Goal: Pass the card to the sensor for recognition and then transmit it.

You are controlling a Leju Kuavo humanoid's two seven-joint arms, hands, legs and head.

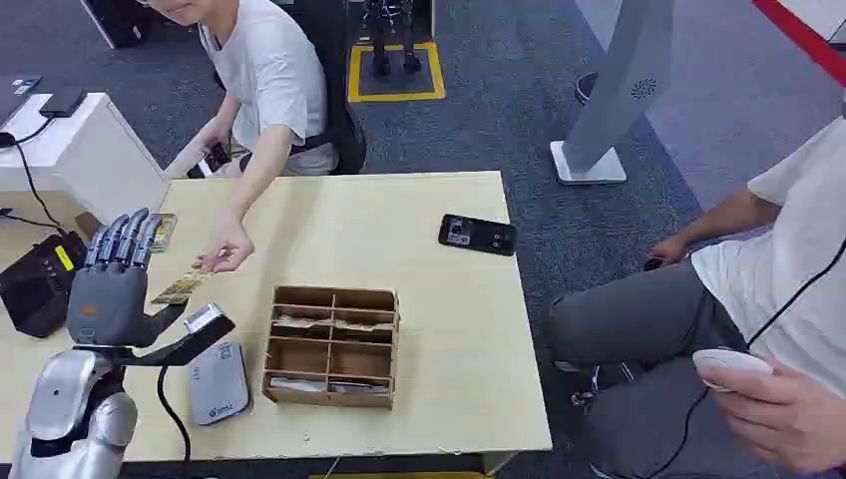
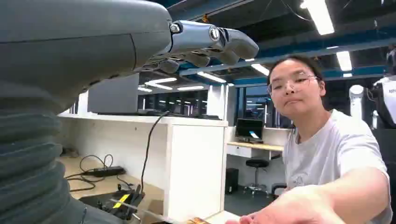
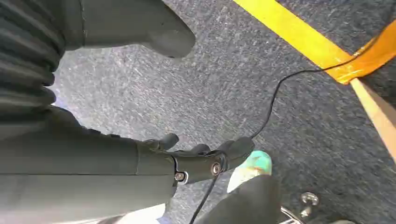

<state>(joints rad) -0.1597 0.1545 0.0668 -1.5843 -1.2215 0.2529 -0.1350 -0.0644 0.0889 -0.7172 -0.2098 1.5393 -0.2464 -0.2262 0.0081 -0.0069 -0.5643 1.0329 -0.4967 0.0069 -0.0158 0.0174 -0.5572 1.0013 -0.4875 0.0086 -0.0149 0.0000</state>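
My left hand is raised over the table's left side, fingers straight up and apart, palm empty. A gold-brown card hangs just right of it, pinched at its far end by a person's hand; its near end is close to my thumb, and I cannot tell if they touch. In the left wrist view my fingers stretch out, with the card's edge low beside the person's hand. A white card reader lies below my hand. My right hand hangs over grey carpet, holding nothing.
A wooden compartment box with cards stands mid-table. A black phone lies to the right, a black device at the left edge. A black arm with a silver head reaches over the reader. A seated person is at right.
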